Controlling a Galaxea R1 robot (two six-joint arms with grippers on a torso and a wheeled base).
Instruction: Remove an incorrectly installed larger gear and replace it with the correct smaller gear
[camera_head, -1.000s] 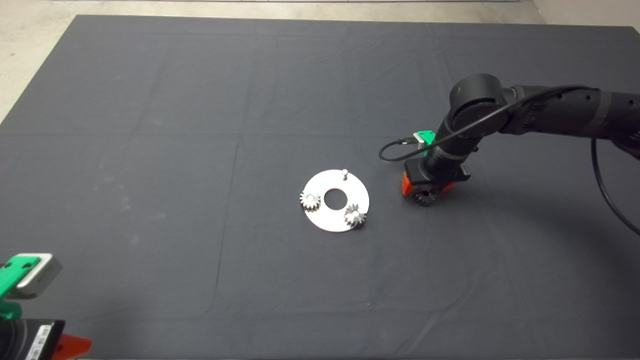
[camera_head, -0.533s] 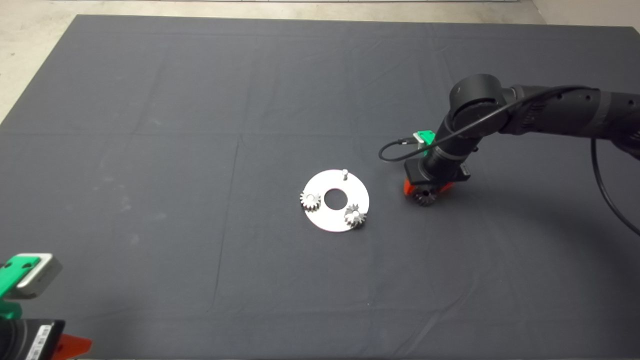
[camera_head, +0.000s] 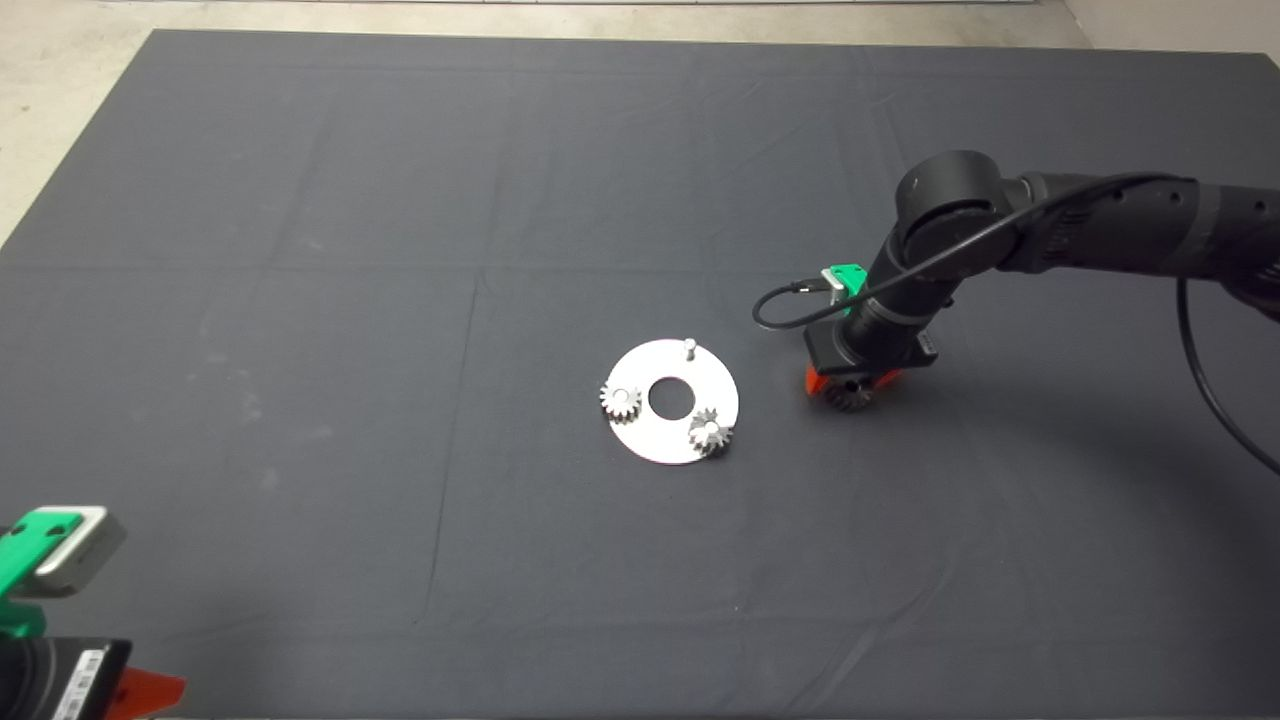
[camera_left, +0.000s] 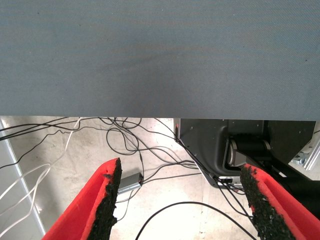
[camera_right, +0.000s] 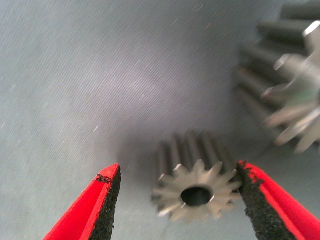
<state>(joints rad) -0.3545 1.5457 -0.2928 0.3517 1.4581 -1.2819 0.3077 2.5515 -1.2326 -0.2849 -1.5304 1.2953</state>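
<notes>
The dark mat (camera_head: 400, 250) fills the table, and out over its right side comes the right arm (camera_head: 1100, 225), bent down steeply just beside the round plate (camera_head: 665, 440). That plate carries two small gears, one at its left rim (camera_head: 620, 402) and one at its lower right (camera_head: 710, 432), while the bare pin (camera_head: 689, 347) at the top stands empty (that, I'd judge, is where the replacement goes). So the wrong gear is already off and we're into the pickup of its substitute.

Down at the mat, the right pincer (camera_right: 177, 202) is spread, its red fingers (camera_right: 102, 205) standing either side of the smaller gear (camera_right: 196, 192), which sits flat on the cloth; one pad looks to be touching the teeth, the other is still apart. The larger gear (camera_right: 285, 90) lies on the mat close by, beyond it.

From overhead you'd never know there were two gears there: only one dark toothed shape (camera_head: 848, 398) peeks from under the wrist. The wrist camera sorts that out.

Next call: close squarely on the small one without nudging the big neighbour, lift, carry to the empty pin.

The left pincer (camera_left: 180, 205) waits, spread, at the mat's lower left edge, floor cables beneath.
</notes>
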